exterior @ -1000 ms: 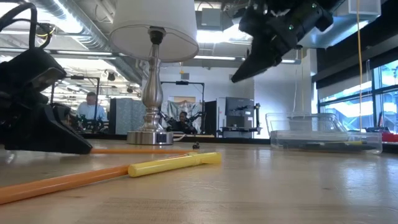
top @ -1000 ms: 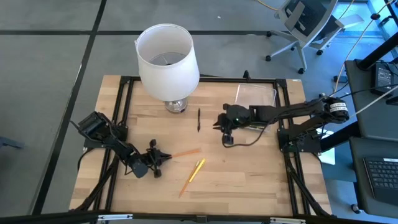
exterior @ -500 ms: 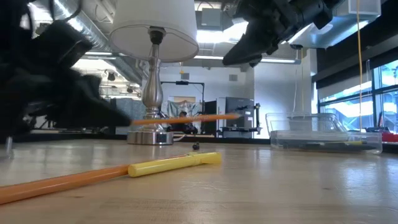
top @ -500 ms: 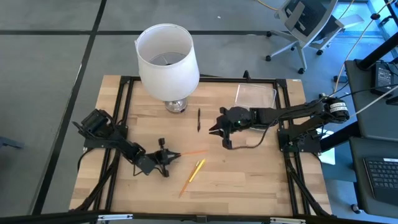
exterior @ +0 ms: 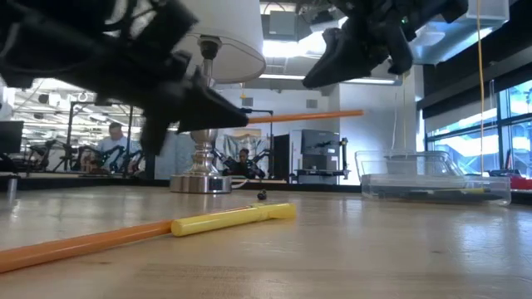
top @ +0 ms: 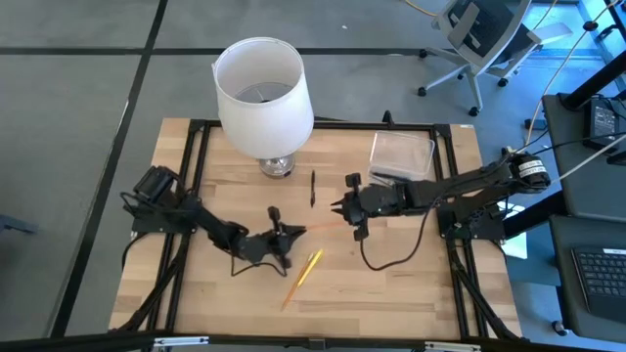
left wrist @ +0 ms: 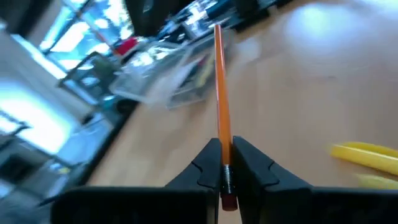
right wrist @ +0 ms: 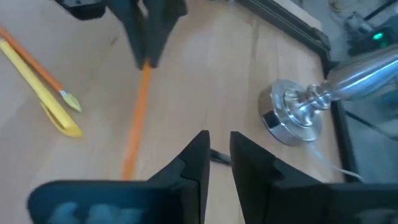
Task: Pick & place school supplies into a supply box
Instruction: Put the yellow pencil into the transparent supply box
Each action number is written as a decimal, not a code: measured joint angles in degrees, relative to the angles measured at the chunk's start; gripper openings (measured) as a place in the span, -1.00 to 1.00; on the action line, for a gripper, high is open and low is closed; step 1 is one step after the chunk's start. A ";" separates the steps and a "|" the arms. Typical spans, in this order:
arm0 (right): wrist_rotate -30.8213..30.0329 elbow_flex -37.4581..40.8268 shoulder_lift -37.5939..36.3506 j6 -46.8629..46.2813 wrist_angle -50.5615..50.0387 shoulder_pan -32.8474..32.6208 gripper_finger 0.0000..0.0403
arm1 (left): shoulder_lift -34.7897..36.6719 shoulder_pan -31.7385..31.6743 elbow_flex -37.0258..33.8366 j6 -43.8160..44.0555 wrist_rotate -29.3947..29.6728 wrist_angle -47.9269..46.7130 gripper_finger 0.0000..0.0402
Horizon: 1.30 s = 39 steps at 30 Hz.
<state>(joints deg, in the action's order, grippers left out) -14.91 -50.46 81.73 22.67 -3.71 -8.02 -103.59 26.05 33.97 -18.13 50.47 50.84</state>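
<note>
Left gripper (top: pixel 290 233): near table centre, raised off the wood, fingers clamped on the eraser end of an orange pencil (top: pixel 318 224); left wrist view shows both fingers (left wrist: pixel 205 163) pinching it tight.
Orange pencil: held level in the air, free end aimed at the right gripper; low view shows it well clear of the tabletop (exterior: pixel 303 116).
Right gripper (top: pixel 339 209): just beyond the pencil's free end, also raised, fingers narrowly apart with nothing between them; right wrist view shows the pencil (right wrist: pixel 135 115) running down to the left of that slim gap, not yet inside.
Yellow pen (top: pixel 311 261): flat on the table just in front of the left gripper; low view shows it (exterior: pixel 233 218) lying on the wood.
Second orange pencil (top: pixel 292 292): on the table, touching or nearly touching the yellow pen's near end, same slant.
Black pen (top: pixel 313 188): lying alone on the wood between lamp base and right gripper.
Supply box (top: pixel 402 156): clear plastic, back right part of the table, behind the right arm; a few pens inside seen in low view (exterior: pixel 432 191).
Lamp (top: pixel 263 93): white shade, metal base at back centre of the table (top: pixel 196 293).
Room behind: people in the background in low view, too small to detail.
</note>
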 joint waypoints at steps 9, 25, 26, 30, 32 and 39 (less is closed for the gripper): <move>-4.57 0.00 0.02 -2.17 -1.76 -0.98 -0.66 | 0.02 -5.77 6.68 -1.25 6.61 -8.53 -0.92; -1.98 0.00 0.02 -4.50 -2.22 -0.96 -0.42 | 0.04 -8.16 15.83 0.46 6.44 -25.80 -0.92; -1.95 0.00 0.02 -4.56 -2.23 -0.96 -0.37 | 0.04 -8.16 15.83 0.46 6.44 -25.93 -0.92; -1.88 0.00 0.02 -4.32 -2.05 -0.96 -0.25 | 0.04 -8.16 15.83 1.06 5.42 -25.89 -0.92; -1.93 0.00 0.02 -4.39 -2.09 -0.96 -0.23 | 0.04 -8.16 15.83 1.25 4.46 -25.60 -0.92; -1.93 0.00 1.01 -4.00 -3.45 -0.93 -0.23 | 0.26 -8.23 16.97 2.99 3.49 -25.34 -0.91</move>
<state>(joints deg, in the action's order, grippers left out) -16.84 -50.46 82.74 18.68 -7.15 -8.95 -103.33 17.82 50.94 -15.14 53.95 25.50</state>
